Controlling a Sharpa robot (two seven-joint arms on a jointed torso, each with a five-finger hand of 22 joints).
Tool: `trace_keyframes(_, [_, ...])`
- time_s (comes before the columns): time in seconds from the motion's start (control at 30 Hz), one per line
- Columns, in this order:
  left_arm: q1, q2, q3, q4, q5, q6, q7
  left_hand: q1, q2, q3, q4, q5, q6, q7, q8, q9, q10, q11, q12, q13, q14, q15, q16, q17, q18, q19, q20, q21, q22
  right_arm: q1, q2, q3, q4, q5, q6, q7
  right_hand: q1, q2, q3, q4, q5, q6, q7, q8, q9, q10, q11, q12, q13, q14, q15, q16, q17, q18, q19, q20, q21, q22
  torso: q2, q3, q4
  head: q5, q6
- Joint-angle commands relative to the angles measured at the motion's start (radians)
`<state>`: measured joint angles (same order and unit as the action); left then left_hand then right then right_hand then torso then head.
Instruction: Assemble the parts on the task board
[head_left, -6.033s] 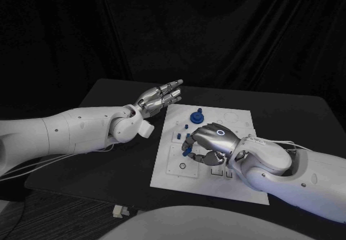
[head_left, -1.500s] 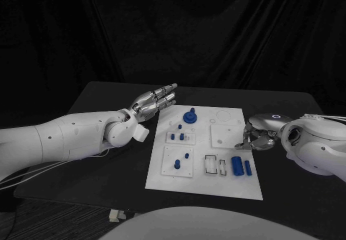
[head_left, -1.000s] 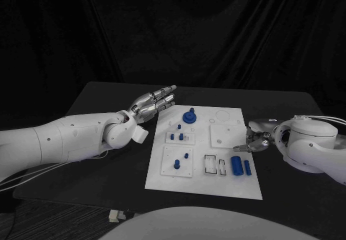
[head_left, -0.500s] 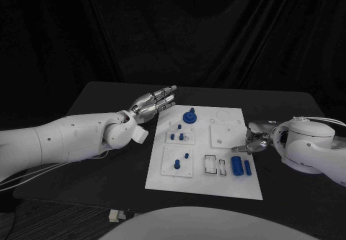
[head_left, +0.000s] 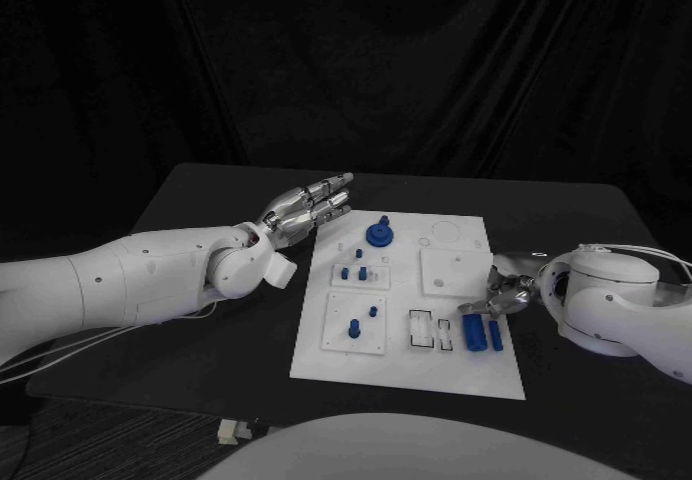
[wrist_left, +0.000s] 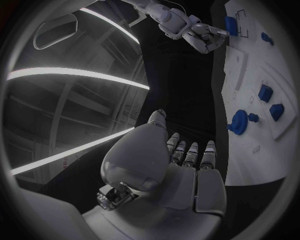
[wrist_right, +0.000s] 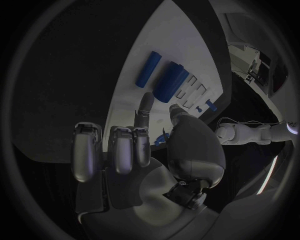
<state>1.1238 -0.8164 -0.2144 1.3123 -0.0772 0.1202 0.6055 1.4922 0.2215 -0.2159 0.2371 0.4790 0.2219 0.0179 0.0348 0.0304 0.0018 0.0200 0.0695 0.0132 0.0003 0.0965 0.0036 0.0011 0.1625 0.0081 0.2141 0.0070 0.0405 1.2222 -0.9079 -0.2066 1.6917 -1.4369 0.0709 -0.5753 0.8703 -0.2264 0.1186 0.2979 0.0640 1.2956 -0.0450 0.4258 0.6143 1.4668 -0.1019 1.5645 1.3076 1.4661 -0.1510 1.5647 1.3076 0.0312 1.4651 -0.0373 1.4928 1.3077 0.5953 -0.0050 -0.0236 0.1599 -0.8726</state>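
Layout of the table, placed by the task board

The task board (head_left: 454, 375) lies in the middle of the table (head_left: 577, 205). On the board: a round knobbed part (head_left: 381, 234) at its far end; a row of small pegs (head_left: 355, 272) nearer, on its left half; two peg parts (head_left: 355, 326) nearer still, near its left edge; two long cylinder parts (head_left: 482, 331) side by side near its right edge, with a pair of slots (head_left: 431, 330) just left of them. The left hand (head_left: 310, 206) sits off the board's far left corner. The right hand (head_left: 499, 296) is at the board's right edge, just behind the two cylinders.
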Motion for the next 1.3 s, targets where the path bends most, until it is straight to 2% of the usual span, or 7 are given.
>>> trace_keyframes(0.03, [-0.002, 0.002, 0.001, 0.001, 0.005, 0.015, 0.007, 0.003, 0.007, 0.001, -0.006, 0.003, 0.002, 0.002, 0.007, 0.001, 0.001, 0.008, 0.003, 0.001, 0.0, 0.004, -0.004, -0.001, 0.015, 0.002, 0.003, 0.002, 0.0, -0.004, 0.003, 0.001, 0.004, 0.005, -0.012, -0.018, -0.01, -0.004, -0.008, 0.002, -0.003, -0.008, 0.001, 0.002, 0.006, 0.104, -0.002, 0.006, 0.263, 0.105, -0.005, 0.006, 0.263, -0.008, 0.062, -0.004, -0.003, 0.233, 0.0, 0.0, 0.0, 0.0, 0.0])
trace_keyframes(0.67, [-0.011, 0.001, 0.001, 0.001, 0.005, 0.021, 0.0, 0.005, 0.008, 0.002, -0.008, 0.004, 0.0, 0.001, 0.007, 0.001, 0.001, 0.02, 0.004, 0.001, 0.0, 0.003, -0.004, -0.001, 0.016, 0.002, 0.004, 0.002, 0.0, -0.036, 0.021, 0.001, -0.011, 0.022, 0.016, -0.023, 0.024, 0.003, 0.0, 0.001, 0.012, -0.045, 0.008, -0.013, 0.044, 0.104, 0.005, 0.006, 0.263, 0.105, 0.002, 0.006, 0.263, -0.007, 0.06, 0.002, -0.007, 0.231, 0.0, 0.0001, 0.0, 0.004, 0.0])
trace_keyframes(0.87, [-0.012, 0.001, 0.001, 0.001, 0.005, 0.021, -0.002, 0.005, 0.008, 0.002, -0.008, 0.004, 0.0, 0.001, 0.007, 0.001, 0.001, 0.02, 0.004, 0.001, 0.0, 0.003, -0.004, -0.001, 0.016, 0.002, 0.004, 0.002, 0.0, -0.044, 0.028, 0.001, -0.017, 0.023, 0.028, -0.031, 0.051, 0.013, 0.009, 0.0, 0.051, -0.063, 0.013, -0.028, 0.062, 0.104, 0.008, 0.006, 0.263, 0.105, 0.008, 0.006, 0.263, -0.006, 0.058, 0.008, -0.011, 0.23, 0.0, 0.0, 0.0, 0.004, 0.0])
trace_keyframes(1.07, [-0.013, 0.001, 0.001, 0.001, 0.005, 0.023, -0.005, 0.005, 0.008, 0.002, -0.009, 0.004, -0.001, 0.001, 0.007, 0.001, 0.001, 0.023, 0.004, 0.001, 0.0, 0.002, -0.004, -0.001, 0.016, 0.002, 0.005, 0.002, 0.0, -0.048, 0.034, 0.001, -0.022, 0.023, 0.019, -0.033, 0.094, 0.029, 0.029, -0.001, 0.141, -0.079, 0.018, -0.053, 0.077, 0.104, 0.011, 0.006, 0.263, 0.105, 0.012, 0.006, 0.263, -0.006, 0.057, 0.012, -0.013, 0.229, 0.0, 0.0001, 0.0, 0.003, 0.0])
trace_keyframes(1.1, [-0.013, 0.001, 0.001, 0.001, 0.005, 0.023, -0.005, 0.005, 0.008, 0.002, -0.009, 0.004, -0.001, 0.001, 0.007, 0.001, 0.001, 0.023, 0.004, 0.001, 0.0, 0.002, -0.004, -0.001, 0.016, 0.002, 0.005, 0.002, 0.0, -0.049, 0.035, 0.001, -0.023, 0.024, 0.017, -0.034, 0.114, 0.036, 0.038, -0.003, 0.187, -0.085, 0.02, -0.065, 0.08, 0.104, 0.013, 0.006, 0.263, 0.105, 0.013, 0.006, 0.263, -0.005, 0.057, 0.014, -0.014, 0.229, 0.0, 0.0001, -0.0001, 0.002, 0.0])
trace_keyframes(1.27, [-0.014, 0.001, 0.001, 0.0, 0.005, 0.025, -0.007, 0.005, 0.008, 0.002, -0.009, 0.005, -0.001, 0.001, 0.007, 0.001, 0.001, 0.024, 0.005, 0.001, 0.0, 0.002, -0.004, -0.001, 0.016, 0.002, 0.005, 0.002, 0.0, -0.05, 0.037, 0.001, -0.023, 0.038, -0.003, -0.034, 0.167, 0.051, 0.062, -0.007, 0.318, -0.091, 0.025, -0.094, 0.09, 0.104, 0.014, 0.006, 0.263, 0.105, 0.015, 0.006, 0.263, -0.005, 0.056, 0.016, -0.016, 0.228, 0.0, 0.0, 0.0002, 0.003, 0.0])
trace_keyframes(1.3, [-0.014, 0.001, 0.001, 0.0, 0.005, 0.025, -0.008, 0.005, 0.008, 0.002, -0.009, 0.005, -0.001, 0.001, 0.007, 0.001, 0.001, 0.024, 0.005, 0.001, 0.0, 0.002, -0.004, -0.001, 0.016, 0.002, 0.005, 0.002, 0.0, -0.05, 0.037, 0.001, -0.023, 0.046, -0.009, -0.034, 0.18, 0.054, 0.069, -0.009, 0.362, -0.092, 0.024, -0.1, 0.093, 0.104, 0.015, 0.006, 0.263, 0.105, 0.015, 0.006, 0.263, -0.005, 0.056, 0.016, -0.016, 0.228, 0.0, 0.0, 0.0001, 0.003, 0.0])
